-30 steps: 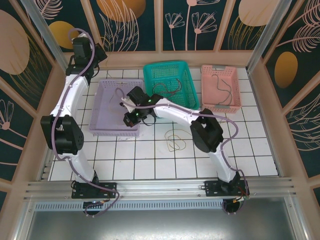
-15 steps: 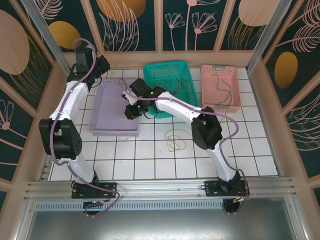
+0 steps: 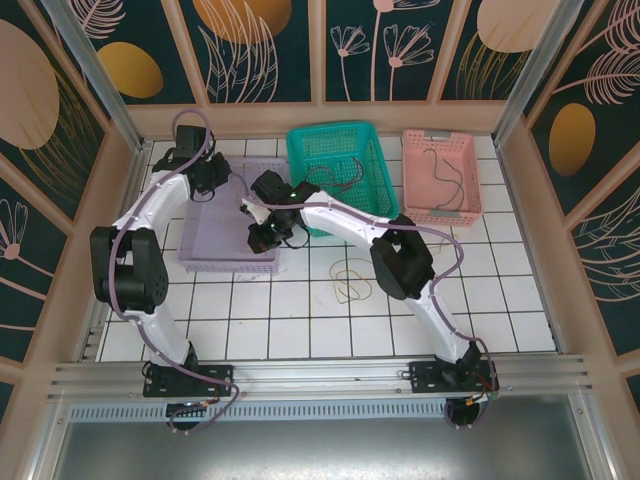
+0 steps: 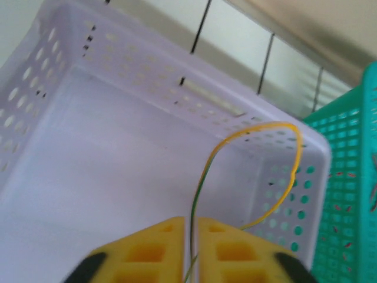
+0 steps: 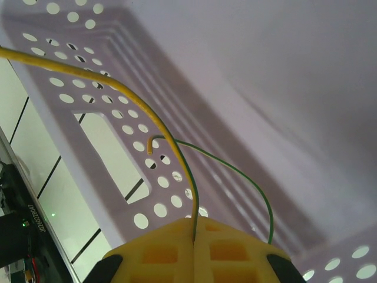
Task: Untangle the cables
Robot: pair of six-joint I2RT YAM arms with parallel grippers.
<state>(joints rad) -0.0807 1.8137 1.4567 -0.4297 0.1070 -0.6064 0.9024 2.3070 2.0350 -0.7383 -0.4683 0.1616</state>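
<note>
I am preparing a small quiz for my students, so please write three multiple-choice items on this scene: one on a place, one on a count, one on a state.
1. Over what is the right gripper?
A. the lilac basket
B. the bare table
C. the front rail

2. How many baskets are there?
A. two
B. three
C. four

3. How is the right gripper?
A. wide open
B. shut on nothing
C. shut on the yellow cable

Key:
1 A: its wrist view looks into lilac walls with holes.
2 B: the lilac basket, the teal basket and the pink basket stand side by side.
3 C: the cable comes out from between its closed fingers.
</note>
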